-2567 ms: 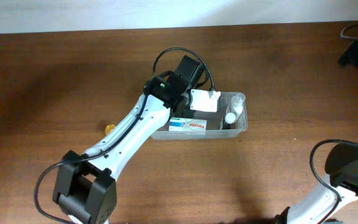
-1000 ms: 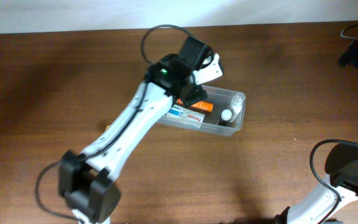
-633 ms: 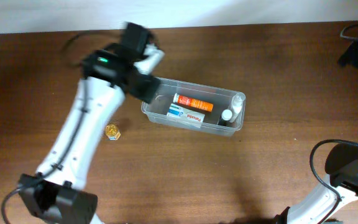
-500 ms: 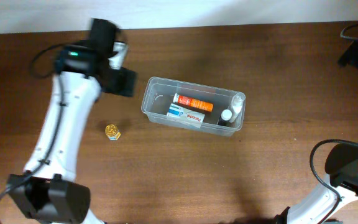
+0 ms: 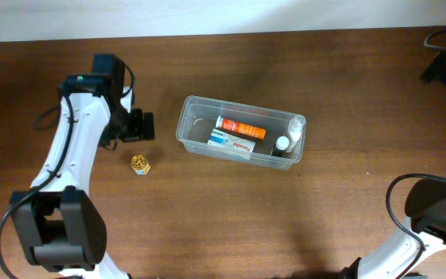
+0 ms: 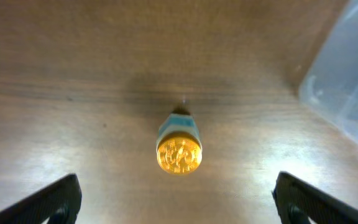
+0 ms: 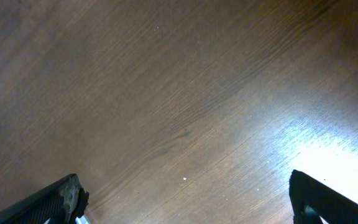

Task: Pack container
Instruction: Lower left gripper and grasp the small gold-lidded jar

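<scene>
The container (image 5: 191, 124), a clear tub, lies slightly askew at mid-table. It holds an orange tube (image 5: 241, 128), a white-and-blue box (image 5: 231, 145) and a small white bottle (image 5: 286, 144). A small gold-capped item (image 5: 140, 163) stands on the wood to its left. My left gripper (image 5: 135, 125) hovers open just beyond that item, with nothing between its fingers. In the left wrist view the gold item (image 6: 179, 151) sits centred ahead of the left gripper (image 6: 180, 203), and the container's corner (image 6: 347, 74) shows at right. My right gripper (image 7: 188, 202) is open over bare wood.
The right arm's base (image 5: 433, 217) and cable occupy the table's lower right corner. Dark equipment (image 5: 444, 67) sits at the far right edge. The table's back edge runs along the top under a white wall.
The left arm lifted out of the container and swung left to above the gold item. The orange tube now lies in the container, which has turned slightly askew.
</scene>
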You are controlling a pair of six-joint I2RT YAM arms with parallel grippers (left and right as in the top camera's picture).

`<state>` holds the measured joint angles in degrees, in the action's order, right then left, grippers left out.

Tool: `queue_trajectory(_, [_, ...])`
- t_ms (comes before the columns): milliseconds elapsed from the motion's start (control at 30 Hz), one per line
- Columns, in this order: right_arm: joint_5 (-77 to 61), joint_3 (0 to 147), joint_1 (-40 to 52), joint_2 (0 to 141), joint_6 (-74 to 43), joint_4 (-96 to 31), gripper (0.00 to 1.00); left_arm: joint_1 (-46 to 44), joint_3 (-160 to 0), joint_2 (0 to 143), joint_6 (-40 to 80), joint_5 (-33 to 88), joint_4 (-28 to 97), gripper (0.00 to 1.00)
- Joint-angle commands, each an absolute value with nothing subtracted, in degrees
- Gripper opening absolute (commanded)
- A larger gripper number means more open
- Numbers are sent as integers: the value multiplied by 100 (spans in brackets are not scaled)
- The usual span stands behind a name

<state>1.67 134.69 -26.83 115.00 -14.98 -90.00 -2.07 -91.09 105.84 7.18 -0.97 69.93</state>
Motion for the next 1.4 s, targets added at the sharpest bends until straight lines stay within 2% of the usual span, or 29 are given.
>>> queue_trajectory(0, [220, 13557, -2703, 11386, -1500, -9002, 98, -180, -8538, 10652, 596, -43, 6534, 99])
queue_trajectory(400, [220, 13557, -2703, 11386, -1500, -9002, 98, -180, -7776, 10986, 596, -80, 5682, 98])
queue_trajectory(900, [220, 13557, -2703, 11386, -1500, -9002, 98, -183, -7771, 11697, 596, 8, 5688, 89])
queue_trajectory(1000, [220, 13557, -2703, 11386, -1500, -9002, 98, -180, -7771, 11721, 596, 8, 5728, 78])
queue_trajectory(1100, [220, 13557, -2703, 11386, -1500, -9002, 99, -180, -7771, 11721, 596, 8, 5730, 55])
queue_trajectory(1133, [220, 13557, -2703, 11386, -1500, -9002, 98, -180, -7771, 11721, 596, 5, 5743, 50])
queue_trajectory(1367, [220, 13557, -2703, 11386, -1500, -9002, 98, -180, -7773, 11721, 596, -19, 5673, 47])
